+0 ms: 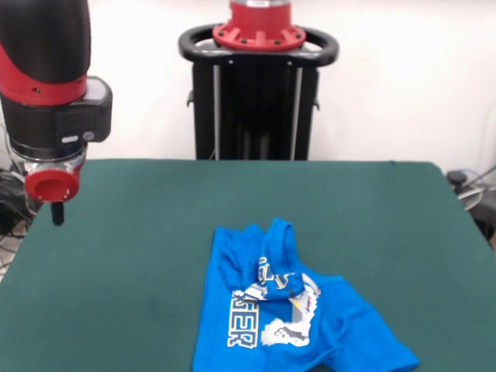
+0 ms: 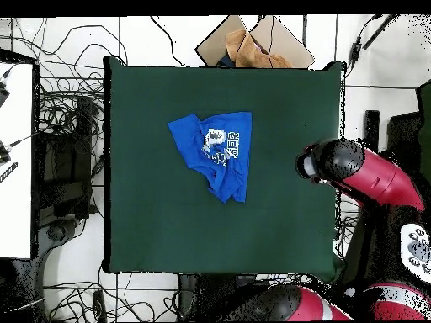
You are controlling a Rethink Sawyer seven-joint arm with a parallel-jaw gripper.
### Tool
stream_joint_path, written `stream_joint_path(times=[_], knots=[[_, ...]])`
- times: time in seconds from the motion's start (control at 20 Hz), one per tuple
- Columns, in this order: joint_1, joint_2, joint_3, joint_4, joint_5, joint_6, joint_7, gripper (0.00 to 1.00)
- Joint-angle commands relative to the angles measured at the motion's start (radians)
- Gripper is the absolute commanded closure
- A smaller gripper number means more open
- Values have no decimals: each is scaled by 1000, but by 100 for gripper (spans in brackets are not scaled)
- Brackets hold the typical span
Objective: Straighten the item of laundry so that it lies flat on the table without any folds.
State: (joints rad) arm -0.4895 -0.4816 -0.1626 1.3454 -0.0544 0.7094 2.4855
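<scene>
Front view: a small bright blue T-shirt [image 1: 291, 322] lay crumpled on the dark green table [image 1: 139, 232], near the middle and a little right of centre, its white print folded over on itself. The red and black arm hung at the far left, above the table's edge, well apart from the shirt. Whether its gripper [image 1: 56, 212] was wide or narrow could not be told.

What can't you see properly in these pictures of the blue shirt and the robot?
- Front view: the shirt's bottom part is cut off by the picture's lower edge.
- Both views: a fold covers most of the shirt's lettering.
- Overhead view: whether the pincer is open or shut; it is hidden under the arm.
</scene>
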Motion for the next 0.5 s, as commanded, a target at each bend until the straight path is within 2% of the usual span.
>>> stream_joint_path(times=[0.05,0.35,0.5], knots=[[-90,-87,180,74,-131,-29,-390,100],[3,-143,155,-17,-91,197,-235,100],[35,-162,160,-12,-46,236,-158,100]])
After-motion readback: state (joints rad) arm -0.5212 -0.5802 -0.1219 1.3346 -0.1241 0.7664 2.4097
